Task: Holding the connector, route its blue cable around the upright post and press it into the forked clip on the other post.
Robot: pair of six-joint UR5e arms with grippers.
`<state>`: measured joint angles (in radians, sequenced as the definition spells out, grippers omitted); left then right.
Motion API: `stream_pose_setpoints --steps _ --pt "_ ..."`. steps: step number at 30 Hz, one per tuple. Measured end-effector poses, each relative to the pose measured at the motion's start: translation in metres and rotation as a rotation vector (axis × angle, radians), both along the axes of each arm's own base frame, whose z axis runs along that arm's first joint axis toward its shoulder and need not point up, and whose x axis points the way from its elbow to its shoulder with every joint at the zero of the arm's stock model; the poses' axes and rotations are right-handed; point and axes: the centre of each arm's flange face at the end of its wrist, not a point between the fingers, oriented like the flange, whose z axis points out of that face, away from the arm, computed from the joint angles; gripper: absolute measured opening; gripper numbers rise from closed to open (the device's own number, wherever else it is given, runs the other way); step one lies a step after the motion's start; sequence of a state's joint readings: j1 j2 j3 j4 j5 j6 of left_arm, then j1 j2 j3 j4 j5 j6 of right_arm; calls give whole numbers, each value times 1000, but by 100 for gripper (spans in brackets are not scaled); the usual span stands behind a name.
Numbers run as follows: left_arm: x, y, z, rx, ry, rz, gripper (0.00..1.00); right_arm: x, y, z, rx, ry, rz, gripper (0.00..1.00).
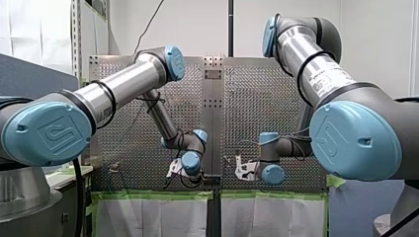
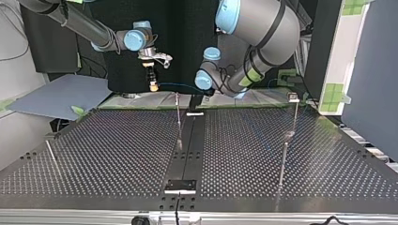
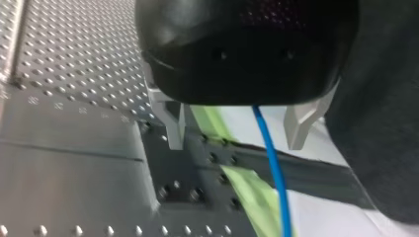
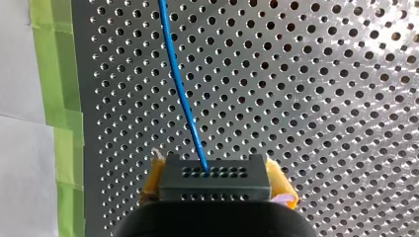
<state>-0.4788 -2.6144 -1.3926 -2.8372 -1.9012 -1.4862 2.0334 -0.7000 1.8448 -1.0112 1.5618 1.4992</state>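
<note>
Our right gripper [image 4: 216, 183] is clamped on the black connector [image 4: 215, 173], yellow pads on both its sides, and the blue cable [image 4: 185, 98] runs straight out ahead of it over the perforated table [image 4: 321, 98]. Our left gripper [image 3: 237, 126] stands wide, with the cable hanging loose between its metal fingers [image 3: 175, 126] and touching neither

That loose stretch is the main risk. If we close off-centre, the cable may slip past a fingertip and we guide nothing. If we pull hard with the right arm, the strain lands where the cable enters the connector and may twist it in the pads

In the top view the upright post [image 2: 179, 119] is thin, so a high or slack cable could ride over its top. What seems to be the forked clip [image 2: 293, 97] is too small to judge, so a poorly lined-up press could miss its slot
</note>
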Motion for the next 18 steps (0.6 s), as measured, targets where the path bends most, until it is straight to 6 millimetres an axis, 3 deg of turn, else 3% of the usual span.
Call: stream_pose_setpoints --steps 18 --pt "2 -11 -3 -211 2 -27 100 -11 -8 -2 48 -42 40 0"
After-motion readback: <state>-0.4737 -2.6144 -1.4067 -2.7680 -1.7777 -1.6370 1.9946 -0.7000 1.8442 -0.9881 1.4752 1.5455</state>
